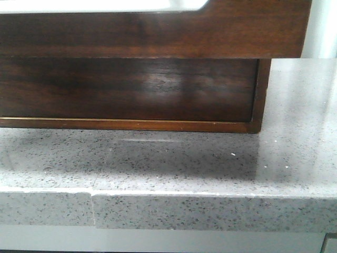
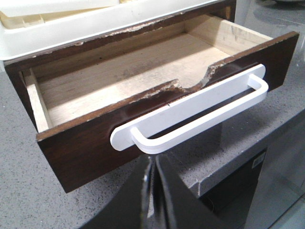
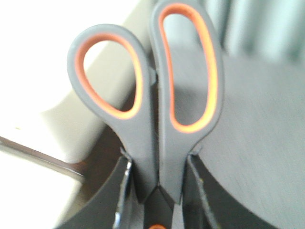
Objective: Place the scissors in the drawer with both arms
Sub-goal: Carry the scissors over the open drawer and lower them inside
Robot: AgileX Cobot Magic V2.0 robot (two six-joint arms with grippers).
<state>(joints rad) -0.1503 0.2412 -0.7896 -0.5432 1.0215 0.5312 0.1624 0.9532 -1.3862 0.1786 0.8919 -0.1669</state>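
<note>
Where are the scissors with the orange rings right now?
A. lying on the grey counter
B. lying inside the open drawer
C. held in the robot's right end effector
C: the grey-handled scissors with orange-lined loops stand clamped between the black fingers of the right end effector; the open dark wood drawer holds nothing.

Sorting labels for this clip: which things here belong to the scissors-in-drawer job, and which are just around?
Part of the job:
scissors, gripped in the right end effector
drawer, pulled open and bare inside
white handle on the drawer front
left end effector, just below the handle

Just around:
grey speckled counter
white tray on top of the cabinet
</note>
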